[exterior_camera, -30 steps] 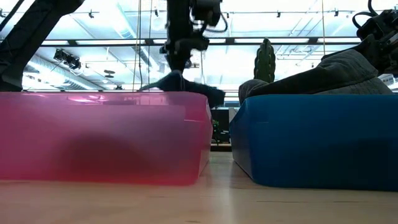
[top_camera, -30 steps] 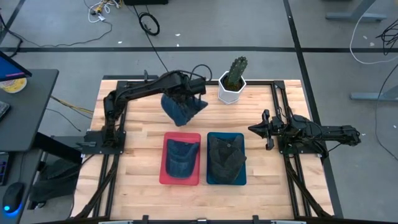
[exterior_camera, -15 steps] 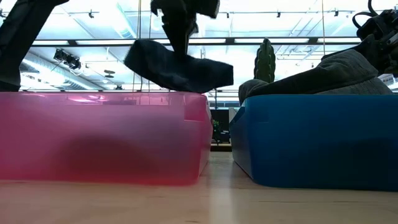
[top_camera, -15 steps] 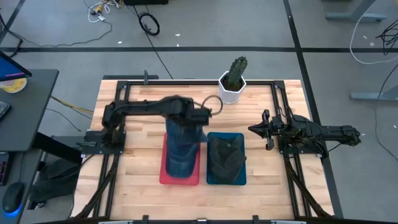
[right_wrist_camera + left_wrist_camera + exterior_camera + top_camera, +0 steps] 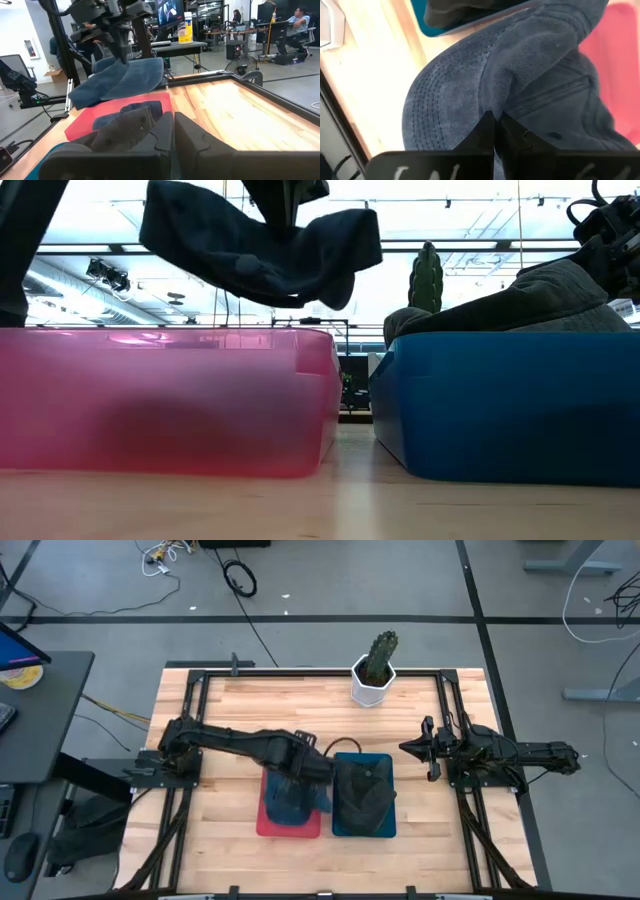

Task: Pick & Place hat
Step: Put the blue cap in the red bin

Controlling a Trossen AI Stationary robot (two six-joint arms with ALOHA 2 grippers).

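My left gripper (image 5: 312, 766) is shut on a blue denim cap (image 5: 300, 792) and hangs it over the red bin (image 5: 262, 825). In the low view the cap (image 5: 260, 245) floats above the bin's rim (image 5: 165, 340). Another blue hat (image 5: 132, 107) lies inside the red bin, mostly hidden under the held cap in the high view. A dark grey hat (image 5: 365, 790) fills the blue bin (image 5: 336, 830) and bulges above its rim. My right gripper (image 5: 410, 748) is shut and waits over the table's right side. My left gripper pinches the cap between its two fingers at a fold where the stitched brim meets the crown (image 5: 495, 107), coming from above and pointing down. The cap is lifted clear and hangs below the fingers, brim (image 5: 440, 110) to one side and crown (image 5: 560, 95) to the other.
A cactus in a white pot (image 5: 375, 670) stands at the table's far edge. The two bins sit side by side near the table's middle. A black frame (image 5: 300, 673) runs around the tabletop. People and desks show in the room behind (image 5: 295, 20).
My left gripper has carried the cap from beside the cactus pot toward the table's near edge, and it now hangs over the red bin. The cap stayed lifted clear all the way. The gripper stayed shut on it.
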